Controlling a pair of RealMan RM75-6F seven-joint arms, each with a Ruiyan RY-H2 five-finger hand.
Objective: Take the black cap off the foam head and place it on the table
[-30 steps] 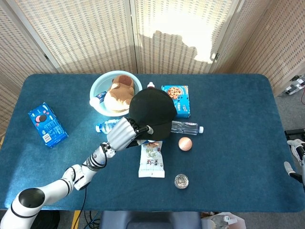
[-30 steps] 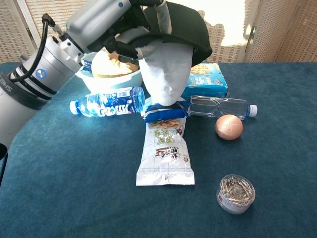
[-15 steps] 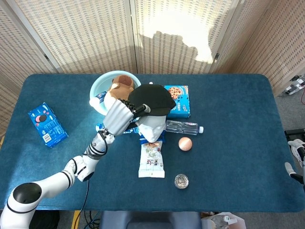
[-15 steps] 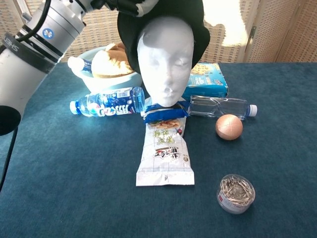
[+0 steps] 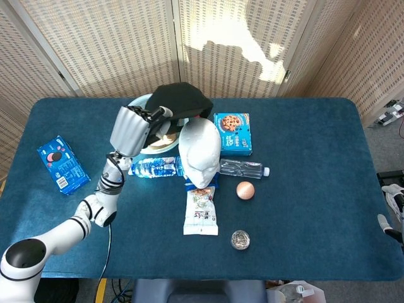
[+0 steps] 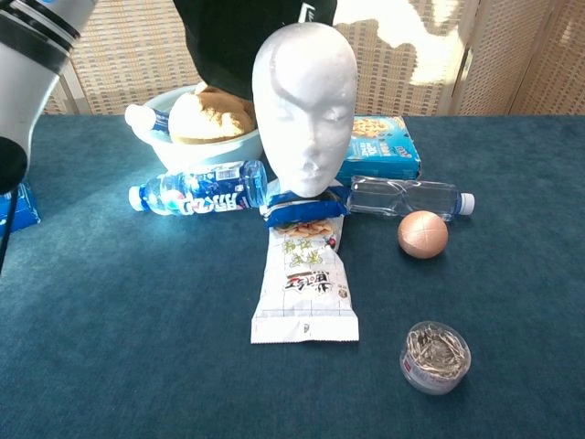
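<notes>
The white foam head [image 5: 200, 150] [image 6: 304, 101] stands bare at the table's middle. The black cap [image 5: 180, 101] [image 6: 230, 44] hangs in the air behind and to the left of it, above the bowl. My left hand [image 5: 132, 129] grips the cap's edge, raised well above the table; in the chest view only the forearm [image 6: 32, 41] shows at the top left. My right hand [image 5: 391, 211] shows only as a sliver at the right edge of the head view, beyond the table, too little to judge its fingers.
A light blue bowl [image 5: 136, 108] [image 6: 196, 146] with a plush toy sits under the cap. Around the foam head lie a labelled water bottle [image 6: 199, 190], a clear bottle [image 6: 407, 197], a cookie box [image 5: 233, 132], a snack packet [image 6: 304, 283], a brown ball [image 6: 422, 234] and a clip jar [image 6: 435, 357]. A blue box [image 5: 62, 164] lies far left.
My left hand has lifted the cap off the foam head and carried it up, back and to the left. The foam head is now bare. Nothing else moved.
</notes>
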